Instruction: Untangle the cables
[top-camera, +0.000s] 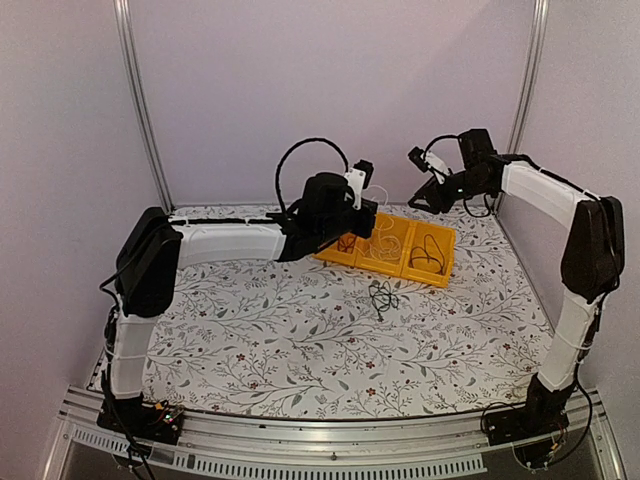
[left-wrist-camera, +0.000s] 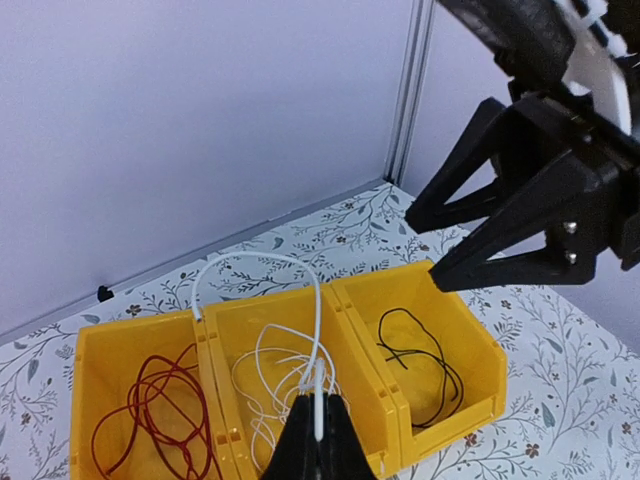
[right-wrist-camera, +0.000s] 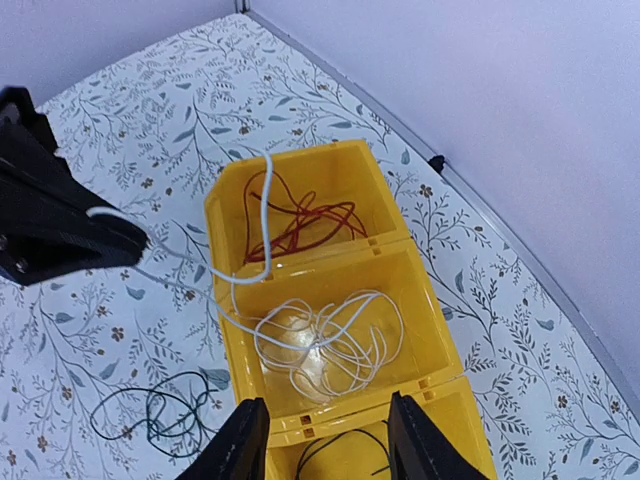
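Three joined yellow bins (top-camera: 428, 279) stand at the back of the table. A red-brown cable (left-wrist-camera: 150, 410) lies in the left bin, a black cable (left-wrist-camera: 420, 360) in the right one. A white cable (left-wrist-camera: 318, 300) is coiled in the middle bin, and one end arcs over the divider towards the red-brown cable's bin. My left gripper (left-wrist-camera: 319, 420) is shut on the white cable, high above the middle bin. My right gripper (right-wrist-camera: 325, 440) is open and empty, high over the bins. A dark green cable (top-camera: 382, 297) lies loose on the table in front of the bins.
The right gripper's black fingers (left-wrist-camera: 450, 205) hang above the right bin in the left wrist view. The back wall and a metal corner post (left-wrist-camera: 405, 95) stand close behind the bins. The floral tablecloth (top-camera: 280, 340) stretches in front.
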